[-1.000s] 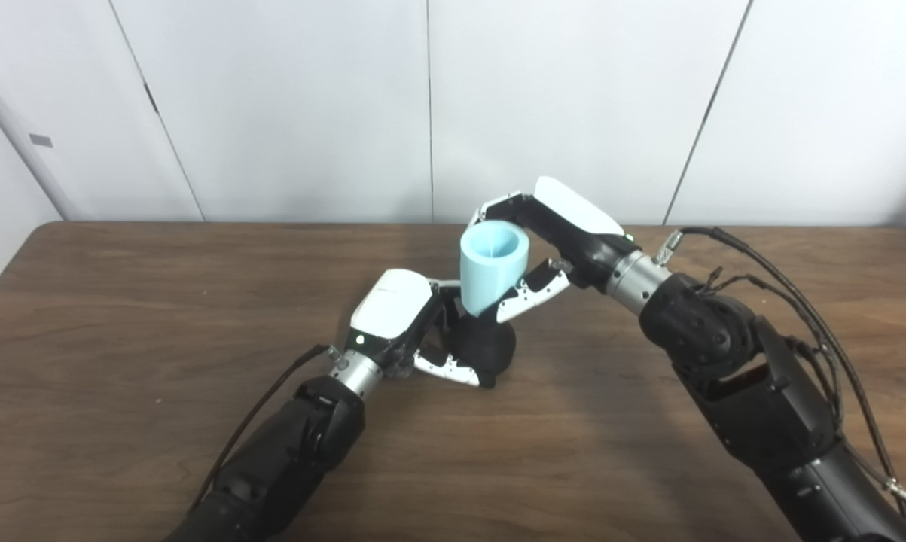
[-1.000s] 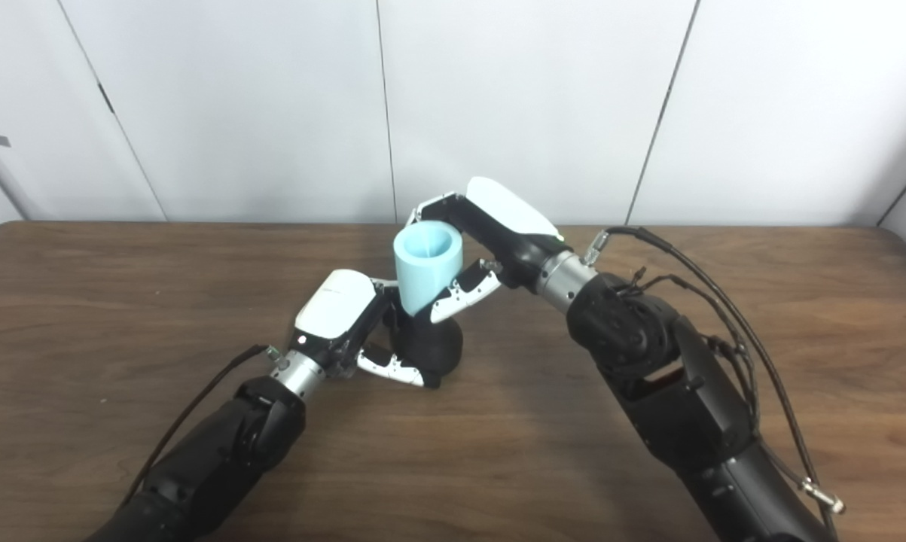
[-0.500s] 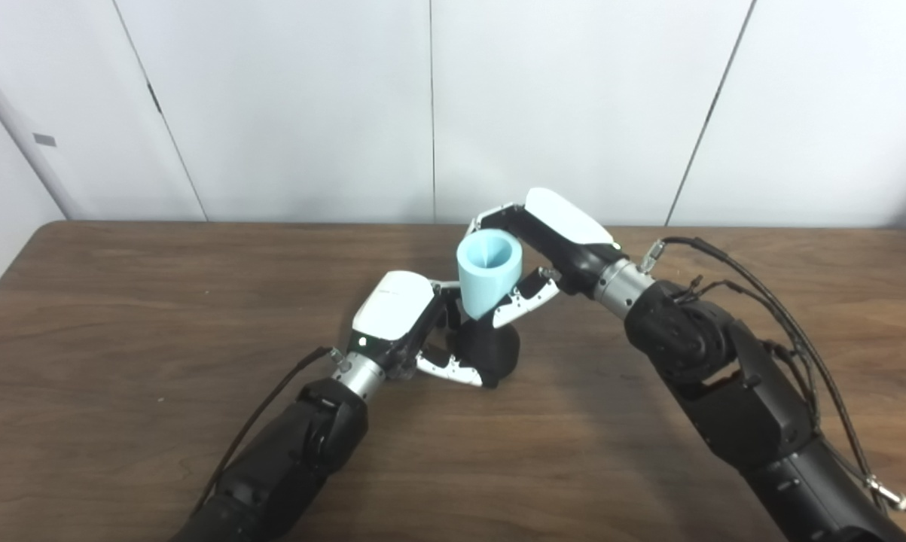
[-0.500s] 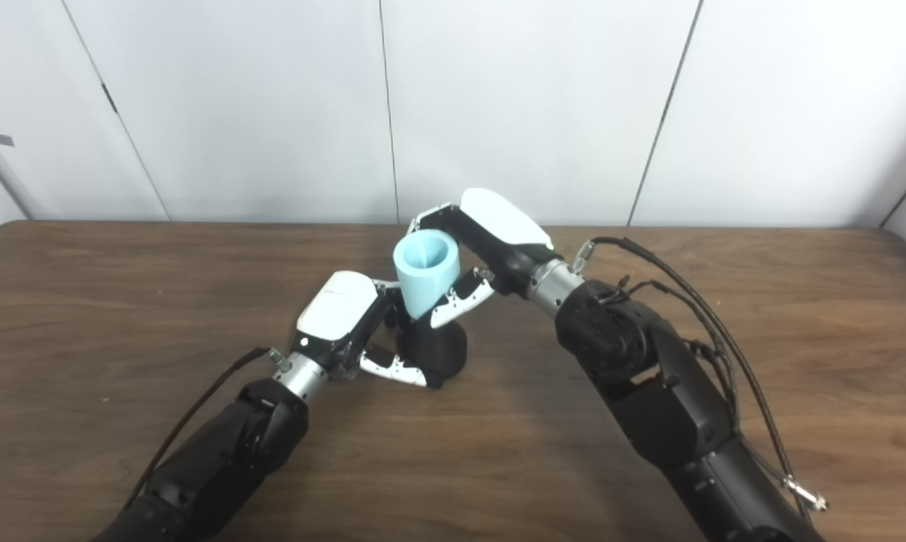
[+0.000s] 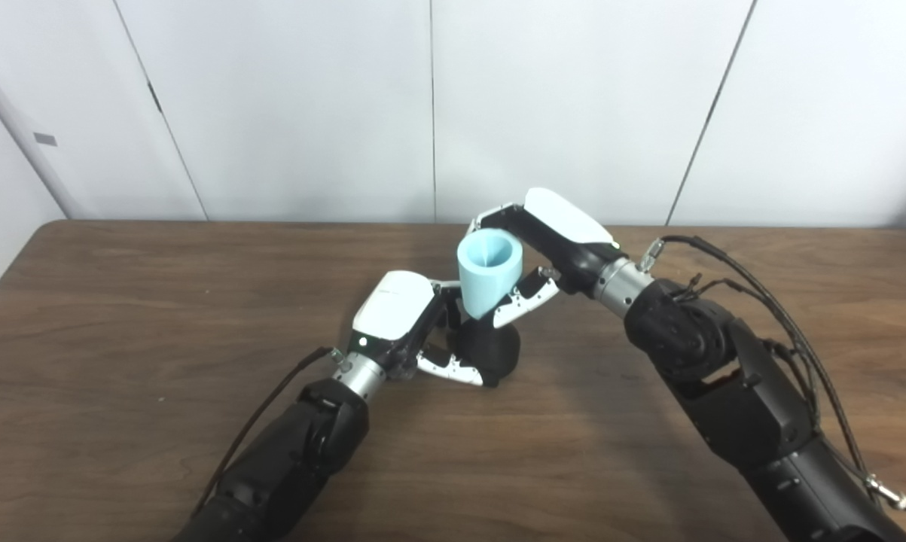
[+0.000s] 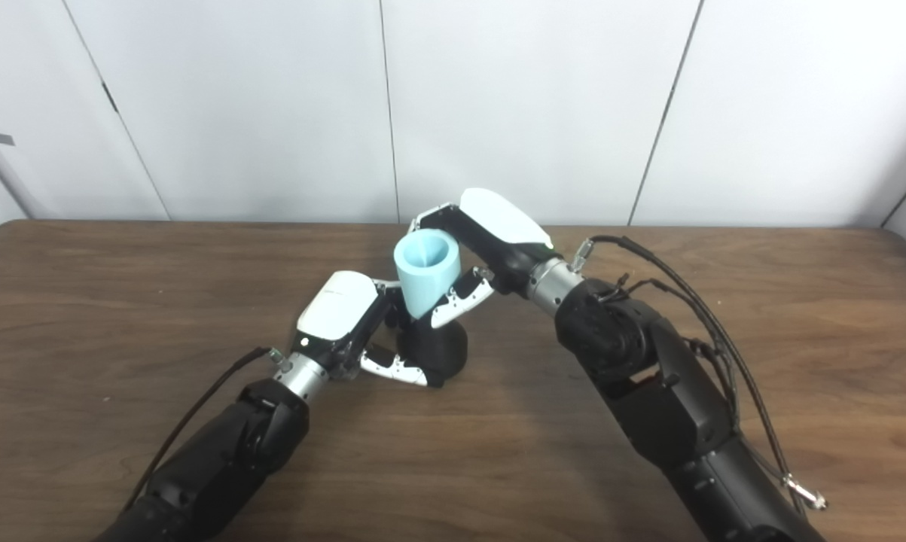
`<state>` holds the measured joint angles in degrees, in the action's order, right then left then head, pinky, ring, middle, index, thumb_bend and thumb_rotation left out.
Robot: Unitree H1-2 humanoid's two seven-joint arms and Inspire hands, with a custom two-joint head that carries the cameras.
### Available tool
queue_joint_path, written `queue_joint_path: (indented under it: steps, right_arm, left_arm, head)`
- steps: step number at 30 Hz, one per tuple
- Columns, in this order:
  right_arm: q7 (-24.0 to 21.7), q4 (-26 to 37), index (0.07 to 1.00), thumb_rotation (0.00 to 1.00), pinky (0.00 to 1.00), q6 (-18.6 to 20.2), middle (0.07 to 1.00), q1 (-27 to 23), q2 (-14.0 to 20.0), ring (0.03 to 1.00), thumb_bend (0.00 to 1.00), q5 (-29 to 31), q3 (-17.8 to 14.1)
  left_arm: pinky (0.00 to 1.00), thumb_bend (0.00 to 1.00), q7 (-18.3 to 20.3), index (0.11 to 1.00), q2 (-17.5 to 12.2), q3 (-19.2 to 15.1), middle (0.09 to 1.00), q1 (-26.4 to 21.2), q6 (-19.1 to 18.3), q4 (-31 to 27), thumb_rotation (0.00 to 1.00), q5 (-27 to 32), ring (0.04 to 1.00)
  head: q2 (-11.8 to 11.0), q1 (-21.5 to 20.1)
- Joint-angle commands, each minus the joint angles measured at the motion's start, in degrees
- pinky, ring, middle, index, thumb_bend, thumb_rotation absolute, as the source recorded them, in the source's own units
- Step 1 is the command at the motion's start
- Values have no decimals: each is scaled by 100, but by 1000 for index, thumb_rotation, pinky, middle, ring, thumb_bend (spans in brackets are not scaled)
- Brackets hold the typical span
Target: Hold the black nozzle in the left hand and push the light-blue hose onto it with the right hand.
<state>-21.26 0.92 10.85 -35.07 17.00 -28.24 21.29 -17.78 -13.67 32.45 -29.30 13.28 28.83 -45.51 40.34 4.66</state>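
The black nozzle [image 5: 490,352] stands on the brown table [image 5: 121,316] near its middle, and my left hand [image 5: 404,324] is shut on it from the left. On top of the nozzle sits the light-blue hose [image 5: 489,272], a short tapered tube with its wide open mouth facing up and its narrow end meeting the nozzle. My right hand [image 5: 550,248] comes in from the right and is shut on the hose, fingers behind it and thumb in front. The joint between hose and nozzle is partly hidden by fingers.
Black cables [image 5: 784,301] loop off my right forearm above the table's right side. White wall panels [image 5: 573,98] rise just behind the table's far edge. Both forearms cross the near half of the table.
Over the last second my right hand and the hose came down and slightly left onto the nozzle. In the last half second nothing visibly moved. The left hand stayed put.
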Motion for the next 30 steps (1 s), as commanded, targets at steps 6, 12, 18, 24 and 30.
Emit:
queue_joint_path:
  steps: [6, 12, 18, 24, 30]
  right_arm:
    - [-488, 323, 998, 397, 688, 606, 995, -157, 225, 958, 1000, -141, 6]
    - [-578, 351, 1000, 366, 691, 628, 982, -166, 258, 931, 1000, -216, -13]
    - [-625, 323, 1000, 325, 714, 639, 986, -137, 255, 938, 1000, -196, -69]
    - [-507, 287, 1000, 311, 676, 545, 1000, -74, 178, 940, 1000, -71, -229]
    - [-528, 319, 1000, 287, 749, 548, 1000, -62, 195, 1000, 1000, 220, -447]
  left_arm:
    - [290, 524, 451, 505, 74, 287, 426, 595, 75, 456, 0, -30, 400]
    - [293, 524, 380, 505, 106, 271, 426, 574, 156, 562, 0, -7, 399]
    - [282, 524, 345, 505, 113, 265, 423, 551, 204, 643, 0, -11, 391]
    - [283, 524, 354, 506, 111, 263, 424, 541, 199, 654, 0, -22, 392]
    - [292, 524, 375, 505, 123, 260, 428, 523, 181, 680, 0, -15, 400]
  head:
    - [-47, -33]
    - [-74, -43]
    - [-84, -43]
    - [-97, -60]
    - [-117, -55]
